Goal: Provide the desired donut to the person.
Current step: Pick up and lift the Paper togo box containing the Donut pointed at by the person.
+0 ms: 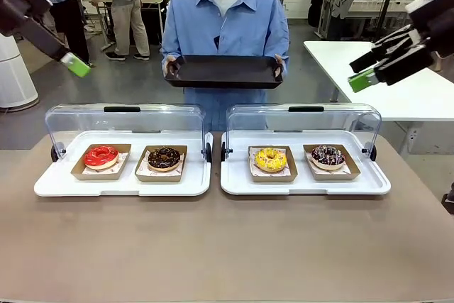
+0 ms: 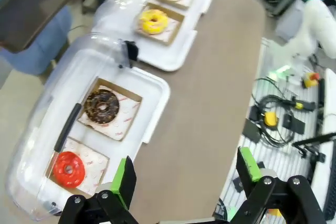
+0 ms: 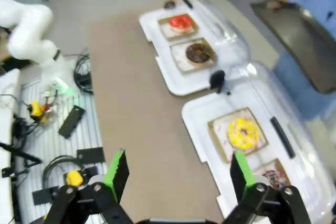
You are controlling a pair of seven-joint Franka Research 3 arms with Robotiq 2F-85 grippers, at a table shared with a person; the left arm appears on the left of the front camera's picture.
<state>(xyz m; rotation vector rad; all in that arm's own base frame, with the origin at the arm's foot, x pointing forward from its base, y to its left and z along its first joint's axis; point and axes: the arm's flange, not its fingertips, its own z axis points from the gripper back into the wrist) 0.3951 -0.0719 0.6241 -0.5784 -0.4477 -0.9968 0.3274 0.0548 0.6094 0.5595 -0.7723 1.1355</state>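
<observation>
The left gripper [image 2: 186, 174] is held high over the left end of the table [image 1: 213, 246], its jaws spread wide with nothing between them. The right gripper [image 3: 178, 174] is raised in the same way over the right end, also wide and empty.

A stretch of bare brown tabletop is seen first. Beyond it, two white trays are set just beside each other. On the left tray [image 1: 44, 188], two paper-lined card dishes [image 1: 125, 154] are placed side by side. A red-glazed donut [image 1: 101, 155] is carried in the left dish and a chocolate donut [image 1: 164, 158] with sprinkles in the right. On the right tray [image 1: 376, 186], a yellow donut [image 1: 270, 159] is placed on the left and a dark donut [image 1: 328, 155] with pale sprinkles on the right. Faint red print is seen on the paper liners [image 2: 122, 121], but it is too small to be read. Which donut is wanted cannot be told.

Behind each pair, a clear domed lid [image 1: 124, 120] with a black handle is tipped back open. Past the far edge the person [image 1: 225, 19] is seen, and a black tray [image 1: 223, 72] is held level by both hands [image 1: 170, 67].
</observation>
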